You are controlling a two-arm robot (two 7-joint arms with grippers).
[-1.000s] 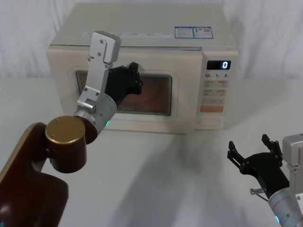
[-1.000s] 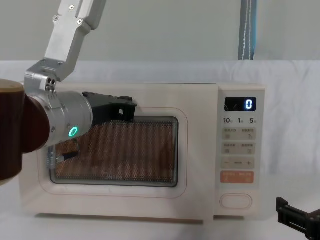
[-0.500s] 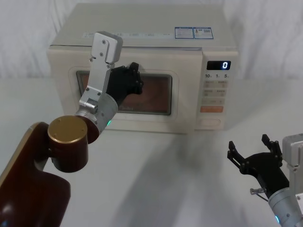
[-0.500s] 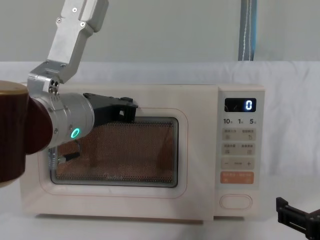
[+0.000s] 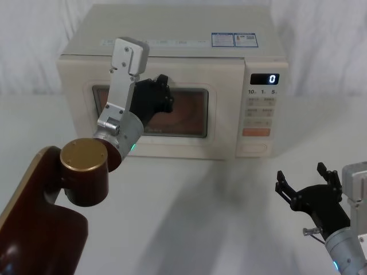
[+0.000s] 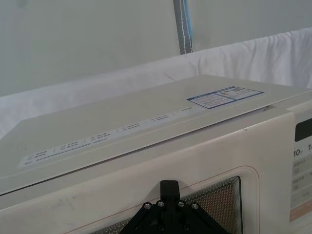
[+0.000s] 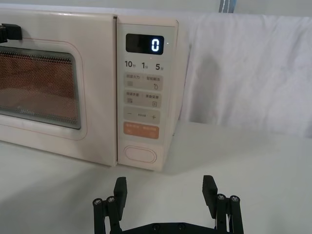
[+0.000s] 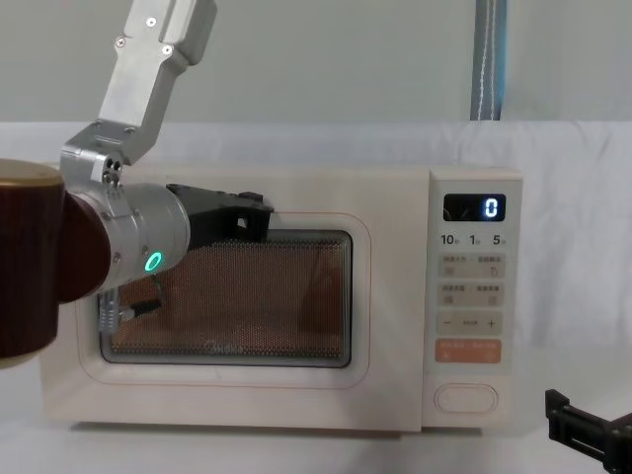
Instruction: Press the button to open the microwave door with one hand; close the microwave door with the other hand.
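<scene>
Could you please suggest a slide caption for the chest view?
Left gripper at the nearly closed microwave door, right gripper low beside the button.

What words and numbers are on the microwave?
"0" on the black display.
"10", "1", "5" in a row under the display.
"-" and "+" on one pad.
Small pad labels, the orange key's text, the top stickers and the door logo: too small to read.
</scene>
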